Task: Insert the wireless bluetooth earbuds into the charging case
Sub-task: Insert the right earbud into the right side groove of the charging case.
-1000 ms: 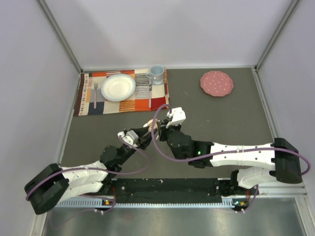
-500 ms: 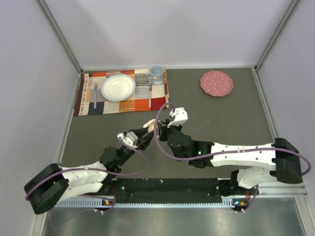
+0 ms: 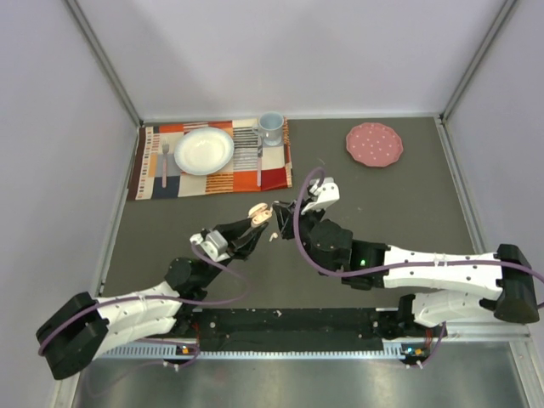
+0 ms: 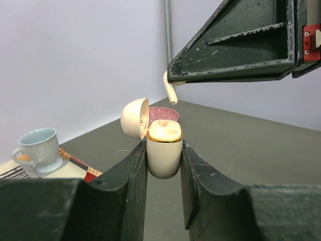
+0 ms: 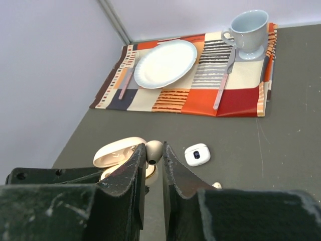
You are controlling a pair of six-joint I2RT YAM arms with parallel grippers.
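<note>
My left gripper (image 4: pixel 164 153) is shut on the lower half of a cream charging case (image 4: pixel 164 148) with a gold rim, held upright above the table with its lid hinged open to the left. In the top view this case (image 3: pixel 258 212) is at mid-table, in the left gripper (image 3: pixel 255 219). My right gripper (image 5: pixel 154 150) is shut on a white earbud (image 5: pixel 154 149) and holds it just above the open case (image 5: pixel 118 150). In the left wrist view the earbud (image 4: pixel 170 90) hangs stem-down under the right fingers (image 4: pixel 241 45), a little apart from the case's opening.
A small white closed case (image 5: pixel 196 154) and a loose earbud (image 5: pixel 216 185) lie on the grey table under the right gripper. A patterned placemat (image 3: pixel 212 174) with a plate (image 3: pixel 204 150), cutlery and a blue cup (image 3: pixel 270 127) lies at the back left. A pink plate (image 3: pixel 374 144) sits at the back right.
Both grippers have risen a little. The left still holds the open case, and the right holds the earbud over its opening.
</note>
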